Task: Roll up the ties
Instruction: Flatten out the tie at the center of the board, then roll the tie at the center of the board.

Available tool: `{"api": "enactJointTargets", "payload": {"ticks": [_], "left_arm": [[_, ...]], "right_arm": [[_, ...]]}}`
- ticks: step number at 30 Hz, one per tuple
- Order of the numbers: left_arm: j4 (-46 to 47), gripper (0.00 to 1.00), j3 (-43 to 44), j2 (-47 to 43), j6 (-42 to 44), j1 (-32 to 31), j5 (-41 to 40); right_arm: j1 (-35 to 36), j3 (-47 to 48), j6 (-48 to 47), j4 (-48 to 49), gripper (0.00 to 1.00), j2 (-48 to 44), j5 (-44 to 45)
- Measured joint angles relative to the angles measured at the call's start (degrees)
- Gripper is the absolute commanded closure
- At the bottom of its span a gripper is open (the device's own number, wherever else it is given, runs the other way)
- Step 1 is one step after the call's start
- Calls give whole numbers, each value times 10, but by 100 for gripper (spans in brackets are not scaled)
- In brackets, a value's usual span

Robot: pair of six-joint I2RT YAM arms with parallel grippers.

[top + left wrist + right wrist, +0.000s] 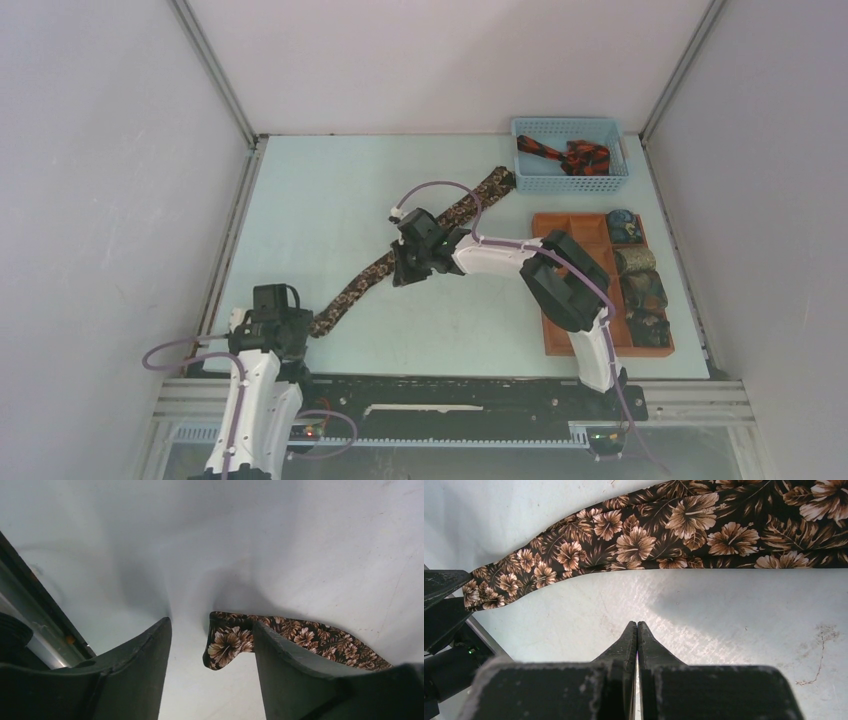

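**Table Layout and Starting the Roll**

A pale table [330, 190] fills a white-walled enclosure. The brown floral tie [365, 280] lies flat and unrolled on it. It runs diagonally from the near left corner up to the basket [530, 180] at the far right. A black and red tie [570, 155] sits in the basket. The tray [570, 224] beside the right arm holds rolled ties [636, 262] in its right-hand compartments.

**Procedure (recommended)**
1. Begin the roll at the tie's near end, which already curls slightly off the surface.
2. Grip the full width of the end, not one edge, so that the first turn forms square.
3. Keep the remaining length straight and flat. A skewed strip is likely to roll into a cone.

**Positions**
- The left pincer [212, 625] is wide open and holds nothing. The tie's near end lies on the table between the two fingers, close against the right-hand one.
- The right pincer [637, 625] is fully closed, with its fingertips together and nothing between them. It hovers at mid-length, and the tie crosses just beyond the tips without touching them.
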Motion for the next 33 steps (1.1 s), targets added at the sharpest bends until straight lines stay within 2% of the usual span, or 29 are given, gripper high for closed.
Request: {"api": "enactJointTargets", "payload": {"ticks": [6, 9, 13, 16, 19, 23, 28, 33], "left_arm": [[28, 47, -17, 8, -9, 2, 12], [43, 58, -21, 13, -12, 2, 15], [63, 79, -30, 14, -12, 2, 17], [72, 88, -32, 14, 2, 2, 19], [83, 91, -31, 13, 31, 2, 15], [102, 100, -20, 0, 87, 2, -5], [149, 100, -3, -28, 172, 2, -38], [170, 100, -2, -31, 217, 2, -50]], "right_arm": [[0, 0, -2, -6, 100, 0, 3], [0, 0, -3, -7, 100, 0, 4], [0, 0, -4, -9, 100, -1, 4], [0, 0, -4, -11, 100, -1, 4], [1, -1, -4, -11, 100, -5, 4], [2, -2, -2, -7, 100, -17, -1], [3, 28, 13, -6, 100, -20, -38], [10, 119, 54, 6, 100, 13, -97]]}}
